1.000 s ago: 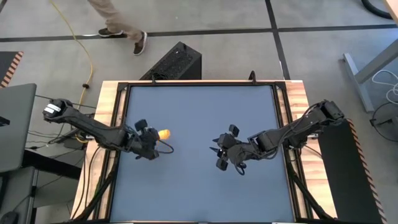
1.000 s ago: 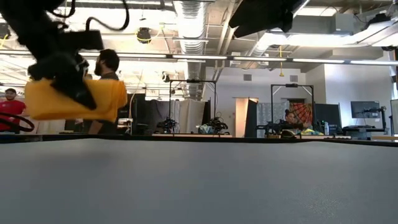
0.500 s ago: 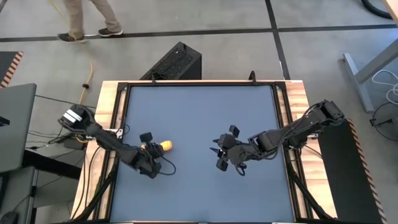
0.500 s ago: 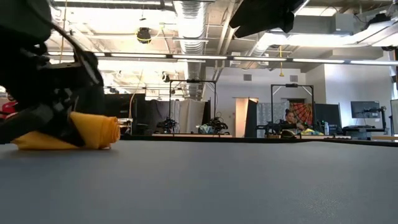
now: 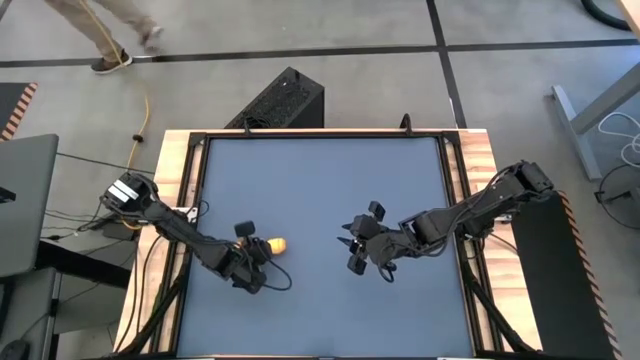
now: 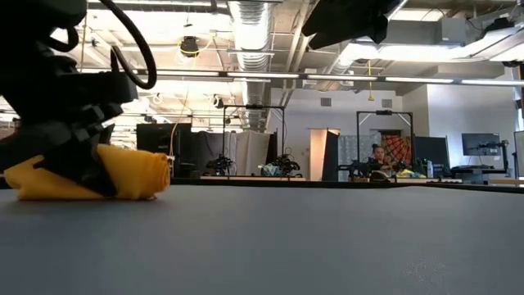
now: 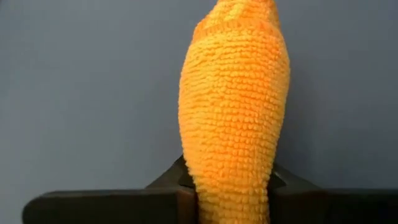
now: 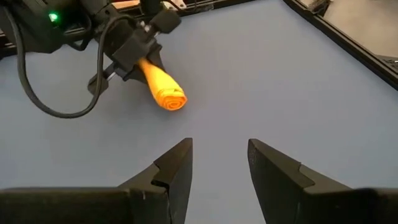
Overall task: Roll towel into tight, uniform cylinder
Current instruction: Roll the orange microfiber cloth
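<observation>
The towel lies rolled on the bench, the left gripper closed around its middle. Release gently — keep the roll pressed flat so it stays tight. Right gripper waits near the towel, jaws apart.

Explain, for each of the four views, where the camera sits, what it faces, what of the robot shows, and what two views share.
High: overhead, facing down; both arms, table, towel.
Low: at tabletop level, facing the room; left gripper on the towel.
Left wrist: on the left arm, facing the towel between its own jaws.
Right wrist: on the right arm, facing across the table; open right gripper in front, left gripper farther off.
Shared: all four show the rolled towel.
</observation>
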`<act>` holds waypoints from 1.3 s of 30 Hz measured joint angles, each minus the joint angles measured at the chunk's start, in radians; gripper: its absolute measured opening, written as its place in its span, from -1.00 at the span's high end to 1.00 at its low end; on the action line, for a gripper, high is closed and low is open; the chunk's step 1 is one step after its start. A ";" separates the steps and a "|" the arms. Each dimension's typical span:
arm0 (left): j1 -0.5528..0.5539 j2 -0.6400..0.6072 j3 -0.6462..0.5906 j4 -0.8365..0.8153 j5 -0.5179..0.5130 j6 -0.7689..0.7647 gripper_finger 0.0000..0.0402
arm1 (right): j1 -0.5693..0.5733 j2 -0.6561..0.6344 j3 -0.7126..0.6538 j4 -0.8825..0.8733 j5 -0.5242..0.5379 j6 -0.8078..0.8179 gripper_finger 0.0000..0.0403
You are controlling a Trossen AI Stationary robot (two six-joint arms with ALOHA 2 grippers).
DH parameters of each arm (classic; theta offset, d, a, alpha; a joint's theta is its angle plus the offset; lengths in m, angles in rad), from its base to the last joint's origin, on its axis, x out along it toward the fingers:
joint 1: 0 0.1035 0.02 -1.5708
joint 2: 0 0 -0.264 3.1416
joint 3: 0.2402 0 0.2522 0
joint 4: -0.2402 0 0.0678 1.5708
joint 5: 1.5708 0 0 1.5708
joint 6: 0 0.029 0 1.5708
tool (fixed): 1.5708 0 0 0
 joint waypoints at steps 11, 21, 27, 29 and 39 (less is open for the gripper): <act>0.024 0.000 0.015 0.004 0.101 0.054 0.43 | 0.014 0.000 0.000 0.002 0.000 0.002 0.11; 0.044 0.000 0.103 -0.072 0.232 0.073 0.14 | 0.014 0.000 0.000 0.001 -0.001 0.002 0.11; 0.047 0.000 0.126 -0.134 0.226 0.096 0.13 | 0.014 0.000 0.000 0.000 -0.018 0.003 0.11; 0.051 0.000 0.126 -0.139 0.222 0.096 0.13 | 0.014 0.000 0.000 0.000 -0.030 0.003 0.11; 0.053 0.001 0.126 -0.147 0.225 0.101 0.13 | 0.014 0.000 0.000 0.000 -0.032 0.003 0.11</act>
